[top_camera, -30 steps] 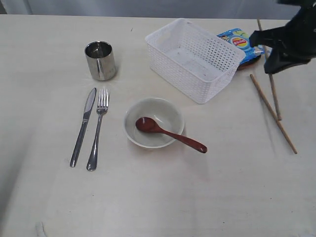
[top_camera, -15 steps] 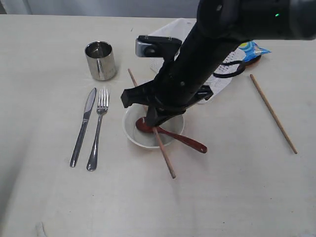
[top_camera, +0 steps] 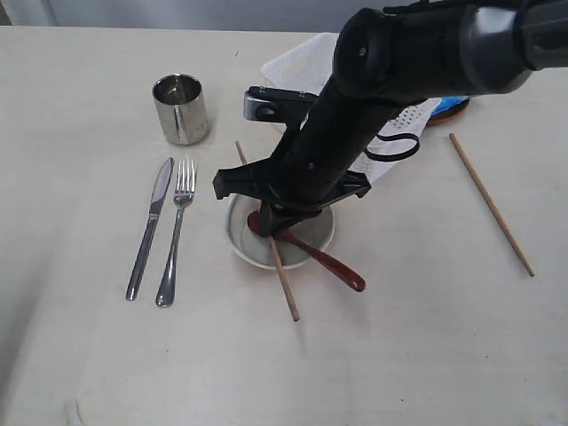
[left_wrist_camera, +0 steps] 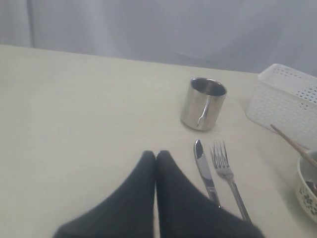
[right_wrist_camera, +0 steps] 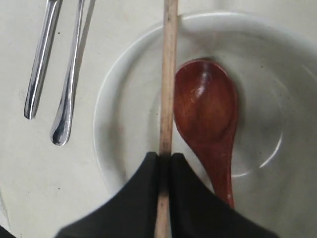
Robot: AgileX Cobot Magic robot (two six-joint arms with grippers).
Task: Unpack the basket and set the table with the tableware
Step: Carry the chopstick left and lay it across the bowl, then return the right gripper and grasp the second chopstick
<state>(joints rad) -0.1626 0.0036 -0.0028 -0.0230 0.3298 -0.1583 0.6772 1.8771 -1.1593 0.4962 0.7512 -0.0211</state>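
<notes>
My right gripper (top_camera: 271,222) (right_wrist_camera: 165,156) hangs low over the pale bowl (top_camera: 236,238) (right_wrist_camera: 106,114), shut on a wooden chopstick (top_camera: 286,288) (right_wrist_camera: 168,74) that slants across the bowl. The reddish-brown spoon (top_camera: 342,271) (right_wrist_camera: 205,109) lies in the bowl beside it. The other chopstick (top_camera: 491,202) rests on the table (top_camera: 426,337) at the right. Knife (top_camera: 149,229), fork (top_camera: 175,235) and steel cup (top_camera: 180,108) stand left of the bowl. The white basket (top_camera: 288,62) is mostly hidden behind the arm. My left gripper (left_wrist_camera: 155,153) is shut and empty above the table.
A blue chips bag (top_camera: 453,102) peeks out behind the right arm, beyond the basket. The right arm itself stretches from the top right across the basket to the bowl. The left wrist view shows the cup (left_wrist_camera: 203,104) and basket (left_wrist_camera: 287,104) ahead.
A second ago the right gripper was at the far right near both chopsticks. It has carried one chopstick over the bowl and shifted well to the left; the spoon's handle has swung a little nearer.
</notes>
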